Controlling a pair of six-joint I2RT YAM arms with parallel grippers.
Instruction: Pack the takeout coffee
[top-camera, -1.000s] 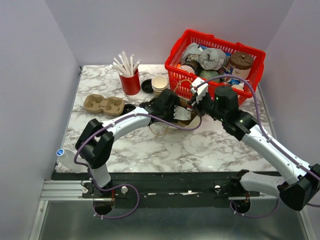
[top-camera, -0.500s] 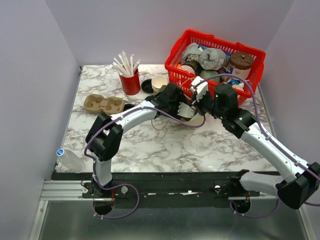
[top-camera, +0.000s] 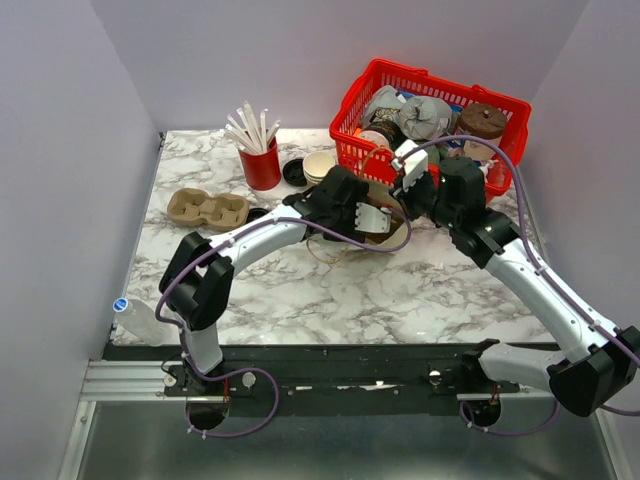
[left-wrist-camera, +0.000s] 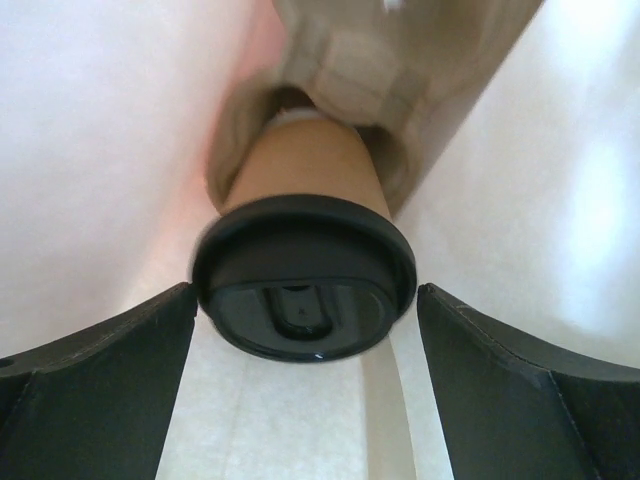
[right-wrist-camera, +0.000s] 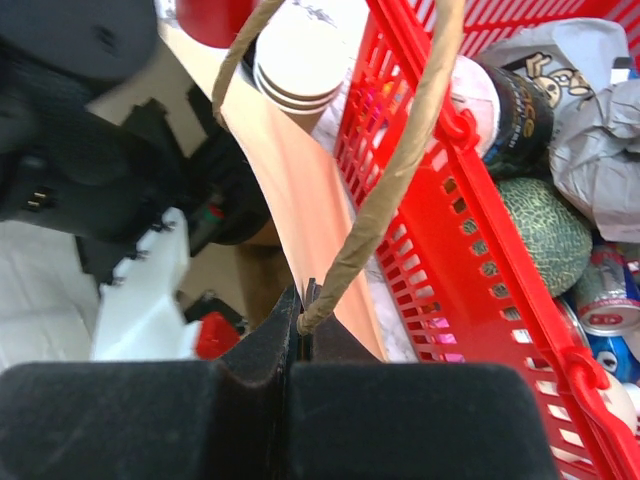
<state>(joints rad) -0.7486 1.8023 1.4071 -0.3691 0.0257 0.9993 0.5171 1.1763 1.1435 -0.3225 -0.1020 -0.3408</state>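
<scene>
Left wrist view: left gripper (left-wrist-camera: 305, 300) is open around the black lid (left-wrist-camera: 303, 290) of the takeout coffee (left-wrist-camera: 300, 185), cup base-first inside the paper bag (right-wrist-camera: 290, 170). Right gripper (right-wrist-camera: 303, 322) pinches the bag rim at its twine handle (right-wrist-camera: 400, 170), just in front of the red basket (right-wrist-camera: 425, 215), likely keeping the mouth open for loading.

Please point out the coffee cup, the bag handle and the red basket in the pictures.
coffee cup (left-wrist-camera: 300, 170), left wrist view, on its brown side wall.
bag handle (right-wrist-camera: 405, 170), right wrist view, on the middle of the twisted cord.
red basket (top-camera: 450, 81), top external view, on its far rim.
</scene>
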